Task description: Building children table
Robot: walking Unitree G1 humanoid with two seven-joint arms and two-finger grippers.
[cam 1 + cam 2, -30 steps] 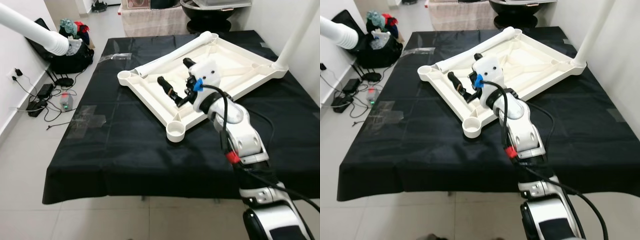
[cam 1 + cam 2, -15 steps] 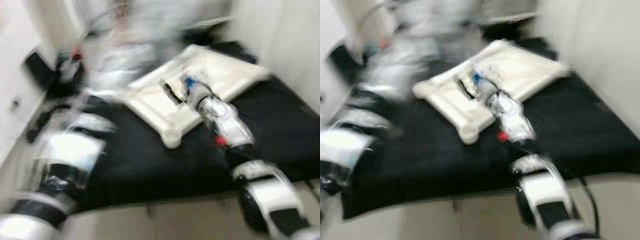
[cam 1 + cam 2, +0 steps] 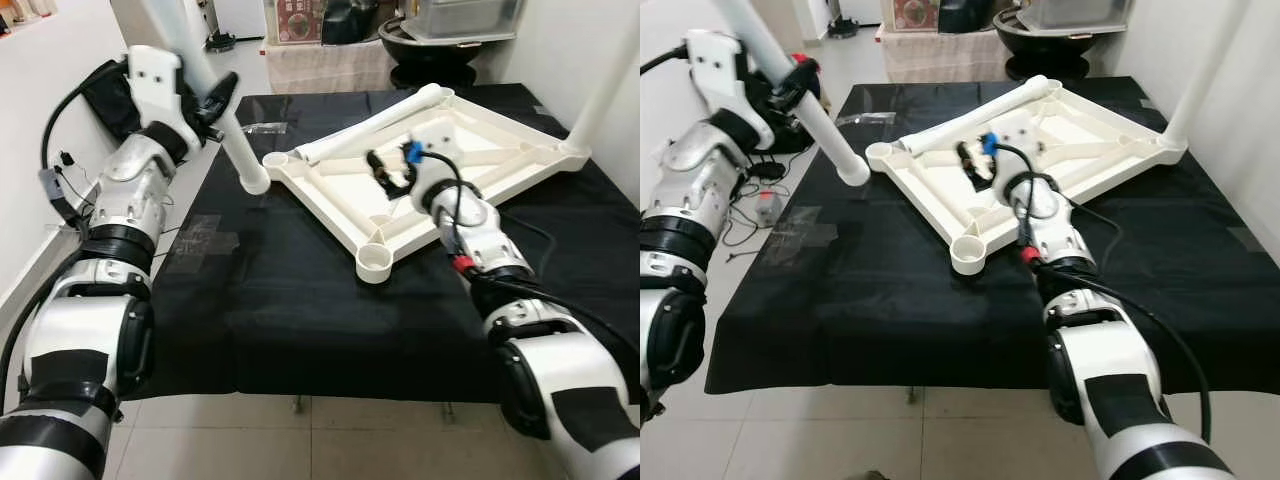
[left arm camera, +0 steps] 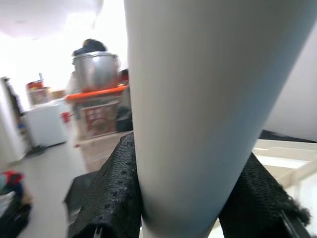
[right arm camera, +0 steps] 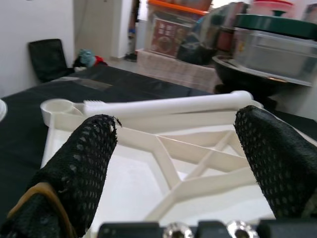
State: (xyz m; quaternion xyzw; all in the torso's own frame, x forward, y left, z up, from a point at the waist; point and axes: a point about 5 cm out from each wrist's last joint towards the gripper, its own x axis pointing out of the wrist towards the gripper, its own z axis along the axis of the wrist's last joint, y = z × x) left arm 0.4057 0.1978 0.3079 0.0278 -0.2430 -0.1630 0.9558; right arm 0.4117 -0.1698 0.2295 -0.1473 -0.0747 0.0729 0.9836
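Note:
A white plastic tabletop [image 3: 470, 150] lies upside down on the black-covered table [image 3: 290, 300]. One white leg [image 3: 372, 122] lies along its far left rim, and another [image 3: 600, 80] stands upright in its right corner. My left gripper [image 3: 207, 103] is shut on a third white leg [image 3: 232, 140], held slanted, with its lower end just beside the tabletop's far-left corner socket [image 3: 276, 160]. In the left wrist view that leg [image 4: 198, 114] sits between the black fingers [image 4: 111, 198]. My right gripper [image 3: 386, 172] hovers open over the tabletop's ribbed inside [image 5: 163, 163], its fingers [image 5: 84, 163] wide apart.
An empty corner socket [image 3: 375, 263] faces me at the tabletop's near corner. Bags and cables [image 3: 765, 170] lie on the floor left of the table. A large pot and boxes [image 3: 440, 25] stand behind it. A white wall [image 3: 1240, 120] runs close along the right.
The camera swung, with blur in between. My left arm has come into view and lowered the white leg toward the tabletop's far-left corner socket. The right gripper stays over the tabletop.

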